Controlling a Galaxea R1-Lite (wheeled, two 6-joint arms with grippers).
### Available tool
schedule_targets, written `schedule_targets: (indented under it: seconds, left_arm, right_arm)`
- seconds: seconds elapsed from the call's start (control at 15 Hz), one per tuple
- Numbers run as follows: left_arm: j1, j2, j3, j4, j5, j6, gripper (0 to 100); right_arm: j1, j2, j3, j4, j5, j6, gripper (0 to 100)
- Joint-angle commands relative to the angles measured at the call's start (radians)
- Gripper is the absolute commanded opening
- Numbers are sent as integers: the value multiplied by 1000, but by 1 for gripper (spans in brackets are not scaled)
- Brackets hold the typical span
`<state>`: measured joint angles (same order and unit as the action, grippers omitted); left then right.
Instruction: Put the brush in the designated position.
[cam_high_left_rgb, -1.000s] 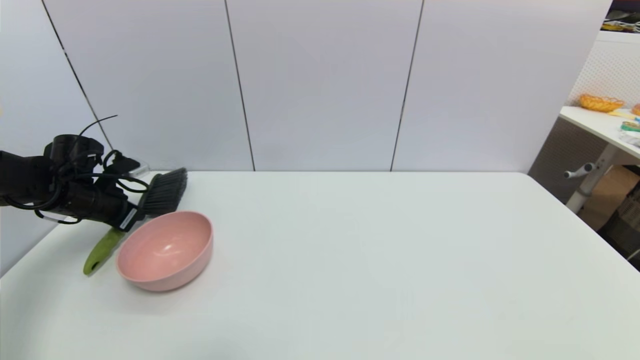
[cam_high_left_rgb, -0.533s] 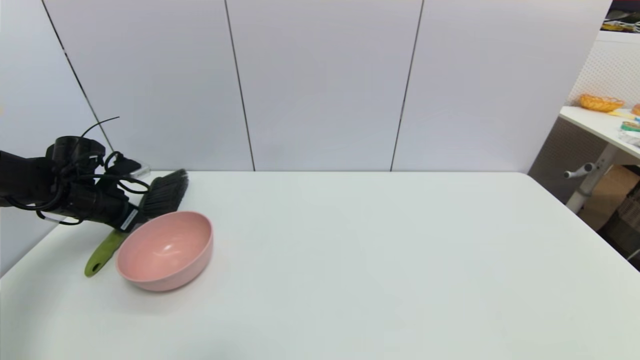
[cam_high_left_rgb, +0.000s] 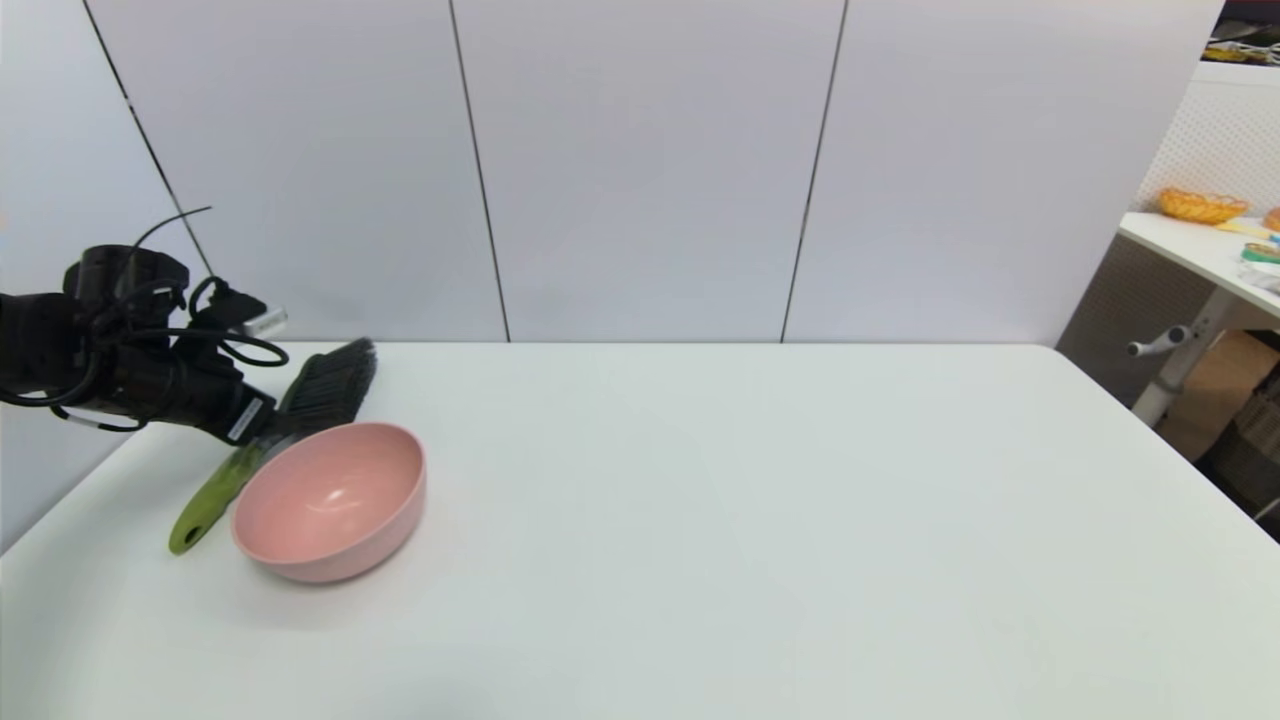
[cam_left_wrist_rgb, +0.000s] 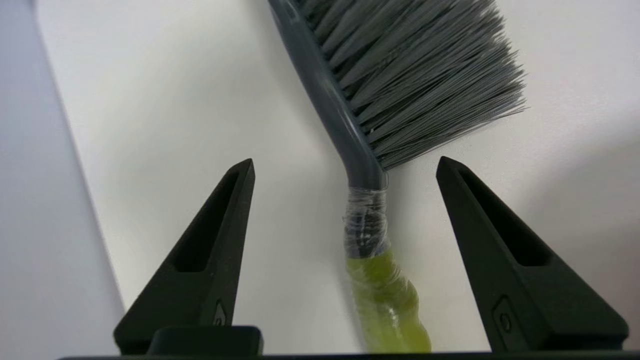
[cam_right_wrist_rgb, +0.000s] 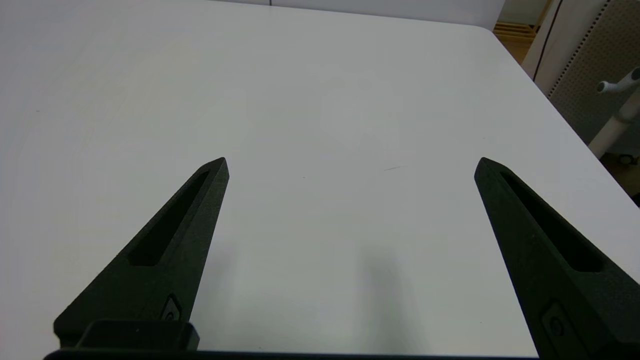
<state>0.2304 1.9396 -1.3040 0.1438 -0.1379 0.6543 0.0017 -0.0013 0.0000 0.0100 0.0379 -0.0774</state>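
White table (cam_high_left_rgb: 750, 520) is holding a pink bowl (cam_high_left_rgb: 330, 500), and the brush (cam_high_left_rgb: 300, 410) is lying just behind the bowl, partly hidden by it. Only the left wrist view is showing the left gripper (cam_left_wrist_rgb: 345, 165) spread wide around the brush's (cam_left_wrist_rgb: 370, 150) clear neck, not touching. Only the right wrist view is showing the right gripper (cam_right_wrist_rgb: 350, 162), wide open over bare table.

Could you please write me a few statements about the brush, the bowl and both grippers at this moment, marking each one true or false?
1. The left gripper is clamped on the brush. False: it is open, with its fingers clear of the neck.
2. The brush lies on the table. True.
3. The brush rests inside the pink bowl. False: it lies beside the bowl.
4. The right gripper is open above bare table. True.
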Motion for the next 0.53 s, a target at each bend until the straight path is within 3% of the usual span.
schedule_targets:
  seconds: [0.07,0.53]
  left_arm:
    - [17,-289,-4,86,3,-96,100]
    - [7,-806,98,214,-3,-229,100]
  right_arm:
    - [0,1,2,-1,0,-1,100]
    - [0,1,2,1,0,-1,100]
